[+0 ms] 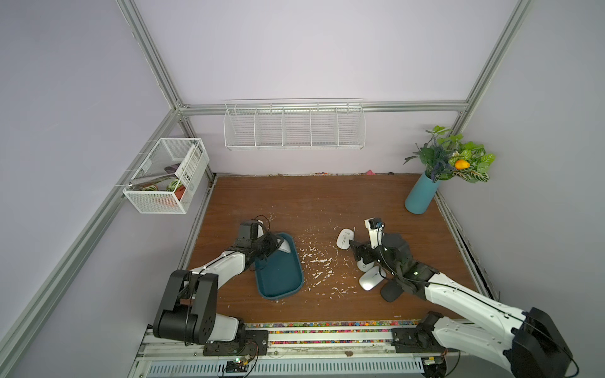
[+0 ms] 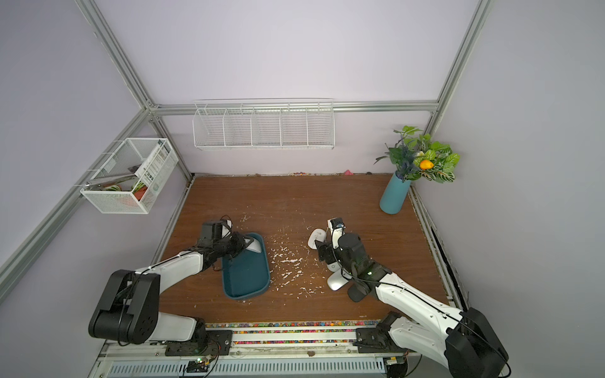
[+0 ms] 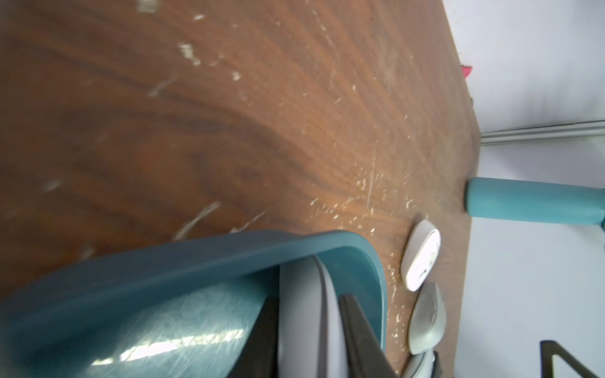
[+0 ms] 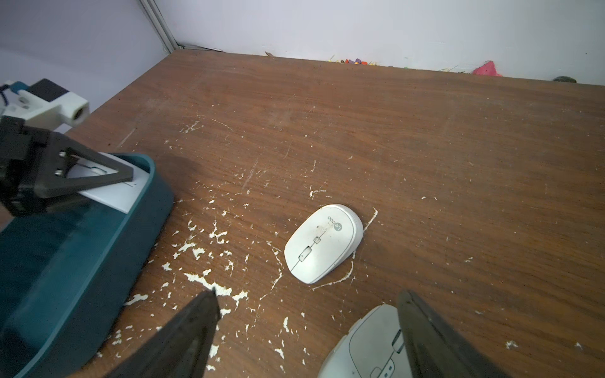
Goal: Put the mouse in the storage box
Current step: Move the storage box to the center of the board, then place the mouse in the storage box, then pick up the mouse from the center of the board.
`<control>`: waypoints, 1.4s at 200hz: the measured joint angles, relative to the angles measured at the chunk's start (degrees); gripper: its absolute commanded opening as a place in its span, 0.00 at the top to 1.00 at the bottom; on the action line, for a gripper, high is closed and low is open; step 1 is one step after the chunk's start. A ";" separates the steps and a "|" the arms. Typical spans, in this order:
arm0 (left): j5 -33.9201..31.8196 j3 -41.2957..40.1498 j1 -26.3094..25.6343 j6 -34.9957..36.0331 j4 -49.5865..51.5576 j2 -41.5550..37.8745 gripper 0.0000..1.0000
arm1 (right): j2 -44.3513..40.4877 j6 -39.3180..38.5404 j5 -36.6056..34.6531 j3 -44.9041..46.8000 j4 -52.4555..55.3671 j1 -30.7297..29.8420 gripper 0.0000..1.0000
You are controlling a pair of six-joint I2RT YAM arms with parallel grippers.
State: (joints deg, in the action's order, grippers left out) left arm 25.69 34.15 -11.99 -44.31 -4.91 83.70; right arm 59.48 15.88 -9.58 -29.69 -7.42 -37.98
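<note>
A pale mouse point(image 4: 114, 193) is pinched between the pressed-together fingers of the left pincer point(image 3: 307, 311). It is held at the far end of the box point(image 1: 281, 278), inside the rim, as seen in both top views point(image 2: 254, 247). Whether it touches the box floor cannot be told. The rest of the box floor is bare, and the left arm crosses over the box's left rim.

The right pincer point(image 4: 307, 294) is spread wide and held low over the table point(image 1: 327, 203), well apart from the box. A white mouse point(image 4: 322, 243) lies on the table just ahead of its fingertips, untouched. A grey mouse point(image 4: 370, 347) lies close beside one finger, partly hidden by it. Nearer the robot's base, a silver mouse point(image 1: 370, 279) and a black mouse point(image 1: 391, 291) lie under the right arm.

White flecks point(image 1: 316, 260) are scattered on the table between the box and these mice. A vase point(image 1: 420, 196) with greenery stands in the far right corner.
</note>
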 measured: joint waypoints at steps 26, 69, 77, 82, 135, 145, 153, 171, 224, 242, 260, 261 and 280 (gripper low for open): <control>2.67 1.20 0.00 0.22 -3.45 3.37 1.00 | -0.52 0.59 -0.15 0.00 0.50 0.00 0.10; 1.38 5.70 -0.02 5.16 3.63 4.17 0.56 | 1.16 3.10 -3.39 -1.95 6.34 0.33 0.08; 0.44 6.58 -0.02 6.12 5.60 4.11 0.51 | 2.49 4.17 -4.13 -3.56 9.01 0.81 0.07; -0.42 7.15 0.00 6.38 7.10 4.02 0.47 | 3.34 4.90 -4.52 -4.76 10.73 1.31 0.07; -8.74 10.12 -0.02 8.39 20.28 0.57 0.23 | 14.23 16.06 -5.07 -19.12 29.92 7.15 0.08; -10.60 10.51 0.00 8.68 22.62 -0.79 0.18 | 16.70 17.86 -4.13 -21.27 32.65 7.15 0.08; -11.85 10.82 -0.02 8.72 24.17 -1.84 0.17 | 18.69 19.28 -3.39 -22.77 34.29 7.15 0.07; -14.64 11.98 -0.02 9.07 27.89 -4.33 0.15 | 23.21 22.27 -1.49 -25.97 37.16 7.08 0.06; -18.21 14.08 -0.02 9.55 34.95 -10.64 0.14 | 36.46 27.96 0.72 -36.70 41.29 4.68 0.03; -18.14 14.51 -0.02 10.40 37.20 -13.66 0.14 | 41.75 29.38 0.85 -41.55 42.38 3.67 0.02; -18.01 14.88 -0.02 11.41 38.73 -17.14 0.13 | 46.75 30.69 0.63 -45.79 43.65 2.75 0.01; -18.01 14.88 -0.02 11.45 38.75 -17.27 0.13 | 46.93 30.73 0.61 -45.94 43.69 2.71 0.01; -17.94 14.91 -0.02 12.72 40.00 -21.38 0.13 | 51.52 32.50 0.57 -49.72 45.46 2.21 0.01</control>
State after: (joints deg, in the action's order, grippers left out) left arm 7.75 49.06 -12.01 -31.59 35.09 62.33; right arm 111.00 48.38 -9.02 -79.42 38.04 -35.77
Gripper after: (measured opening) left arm 0.869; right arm 0.986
